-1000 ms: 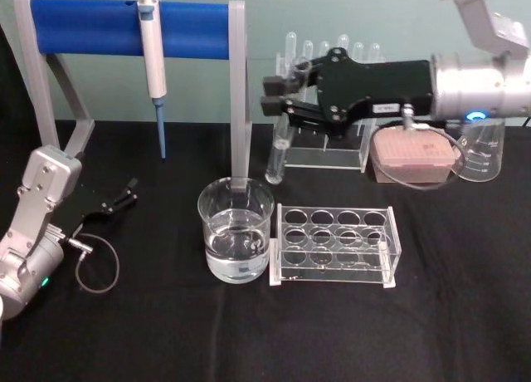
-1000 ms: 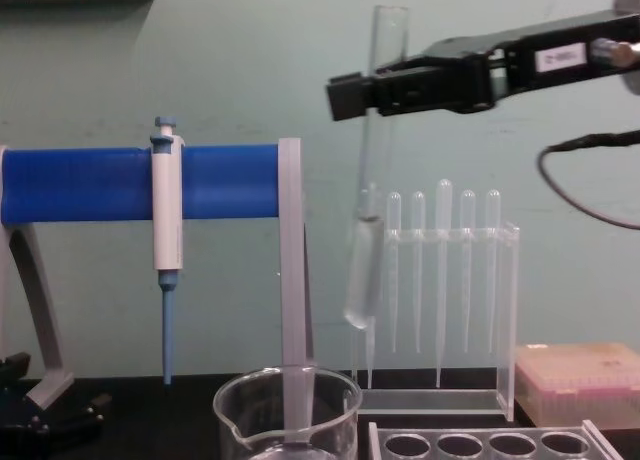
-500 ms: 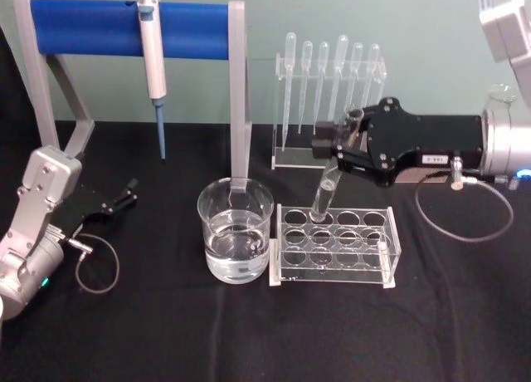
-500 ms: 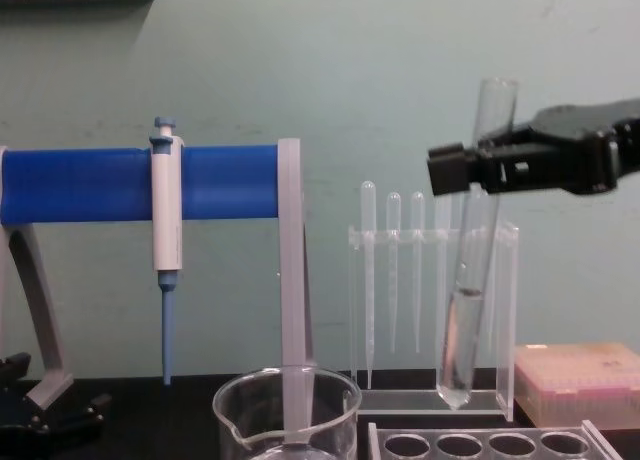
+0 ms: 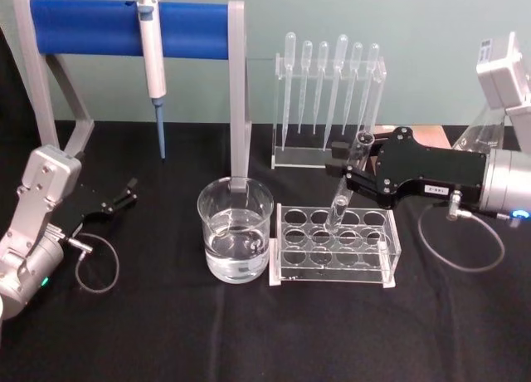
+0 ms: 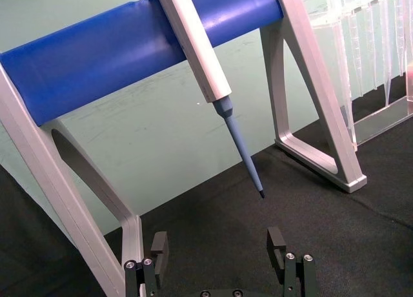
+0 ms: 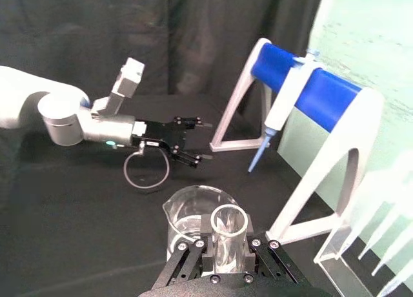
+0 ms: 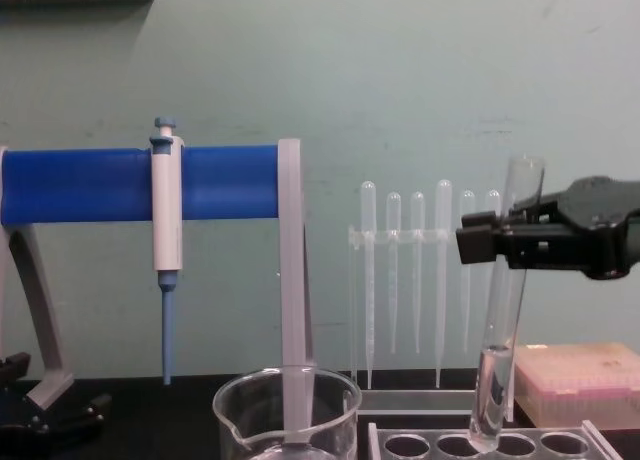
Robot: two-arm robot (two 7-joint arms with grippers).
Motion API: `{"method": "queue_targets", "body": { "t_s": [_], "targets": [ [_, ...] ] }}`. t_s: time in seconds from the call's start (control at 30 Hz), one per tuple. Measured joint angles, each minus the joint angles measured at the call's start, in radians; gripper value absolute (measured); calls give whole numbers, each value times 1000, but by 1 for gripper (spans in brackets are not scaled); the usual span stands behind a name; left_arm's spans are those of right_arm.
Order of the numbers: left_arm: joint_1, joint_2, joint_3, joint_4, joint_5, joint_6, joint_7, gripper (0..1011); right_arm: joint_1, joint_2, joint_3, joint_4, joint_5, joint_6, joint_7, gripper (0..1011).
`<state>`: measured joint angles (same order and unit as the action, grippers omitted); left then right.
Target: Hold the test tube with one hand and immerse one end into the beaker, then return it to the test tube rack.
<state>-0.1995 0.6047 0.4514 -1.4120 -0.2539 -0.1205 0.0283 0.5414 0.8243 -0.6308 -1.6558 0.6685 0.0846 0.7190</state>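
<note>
Broadly, a black cloth-covered table (image 5: 166, 332) is set against a pale green wall (image 8: 400, 70), with dark curtains seen behind the left arm in the right wrist view. On the table stand a grey frame with a blue bar (image 5: 124, 26) from which a white-and-blue pipettor (image 5: 152, 58) hangs, a clear stand of bulb-topped pipettes (image 5: 328, 91), a clear tube rack (image 5: 336, 245) and, just left of the rack, the beaker (image 5: 236, 241), partly filled with clear liquid. The right gripper (image 5: 348, 168) is clenched on the upper part of the test tube (image 5: 342, 201), which is tilted, its rounded end just over the rack's top, not yet in a hole. From the chest view the tube (image 8: 500, 380) is seen side-on with liquid in its lower part, its bottom just at the rack top, and a pink box (image 8: 585, 380) is shown behind. The open rim of the tube (image 7: 229, 229) between the black fingers (image 7: 190, 261) is given by the right wrist view, with the beaker (image 7: 190, 219) beyond. The left gripper (image 5: 124, 195) rests low on the cloth at the left, and its fingers (image 6: 158, 245) are seen spread apart and empty in the left wrist view.
</note>
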Motion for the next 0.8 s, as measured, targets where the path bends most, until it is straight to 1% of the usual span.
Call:
{"method": "queue_targets", "body": {
  "t_s": [0.03,0.2,0.43,0.8],
  "targets": [
    [0,0,0,0,0,0,0,1000,-12,-4,5,0,-1,-5,-11,226],
    [0,0,0,0,0,0,0,1000,-33,-16,12,4,-7,-11,-23,226],
    [0,0,0,0,0,0,0,1000,-45,-33,18,13,-17,-14,-19,225],
    [0,0,0,0,0,0,0,1000,-61,-57,25,40,-47,-14,-3,225]
  ]
}}
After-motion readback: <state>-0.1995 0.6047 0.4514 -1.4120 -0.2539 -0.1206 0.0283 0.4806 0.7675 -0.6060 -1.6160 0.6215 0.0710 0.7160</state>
